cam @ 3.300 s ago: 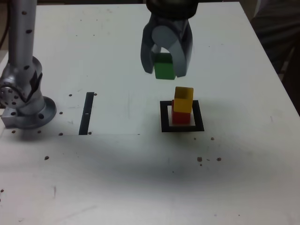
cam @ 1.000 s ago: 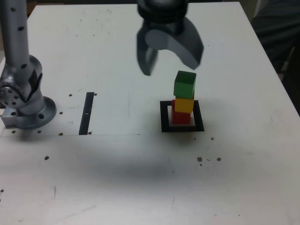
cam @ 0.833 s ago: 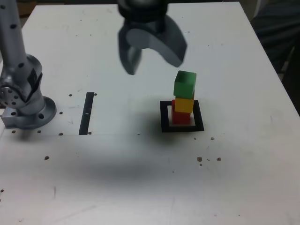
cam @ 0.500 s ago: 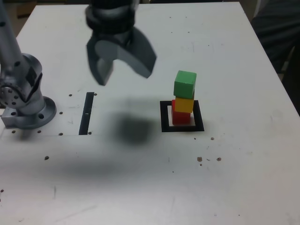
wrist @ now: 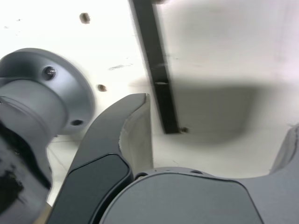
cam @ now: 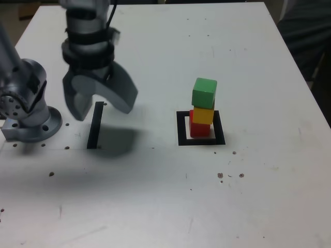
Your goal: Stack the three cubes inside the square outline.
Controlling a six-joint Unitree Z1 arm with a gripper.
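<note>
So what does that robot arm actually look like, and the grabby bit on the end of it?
The arm is silvery grey, standing on a round flanged base dotted with dark holes. Toward its end come darker, near-black bands and a thin black cable. The gripper has two broad, smooth grey jaws, curved like a claw or beak.

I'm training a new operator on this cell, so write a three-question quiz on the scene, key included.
1. Which cube sits on top of the stack?
2. True or false: the tool is closed on a cube.
3. Fill in: the red cube stands inside the black square outline, directly beneath the ___ cube.

Key: 1. the green cube; 2. false; 3. yellow.
</note>
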